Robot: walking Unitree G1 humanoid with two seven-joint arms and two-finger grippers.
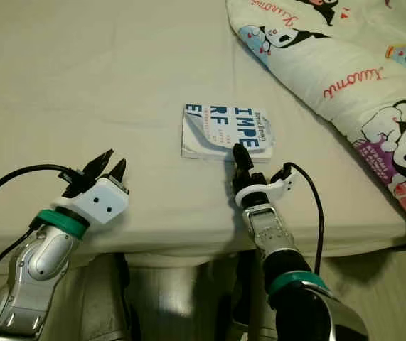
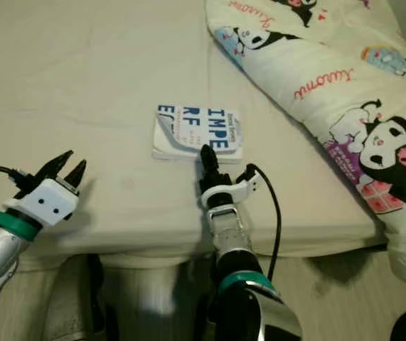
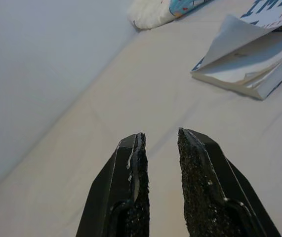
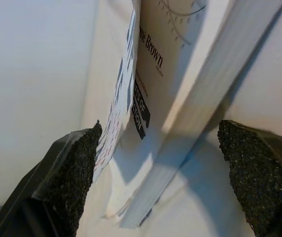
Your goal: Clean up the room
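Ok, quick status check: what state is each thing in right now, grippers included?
book: lying flat on the bed, front cover curled up at one corner
right gripper: open, fingers straddling the book's near edge
left gripper: slightly open, empty, over bare sheet
quilt: bunched up at the bed's right side

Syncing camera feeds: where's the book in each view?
Left eye: book centre, ahead of the right gripper.
Right eye: book centre-left.
Left wrist: book upper right, cover curled up.
Right wrist: book close up between the open fingers.
Shared landmark: cream bed sheet.
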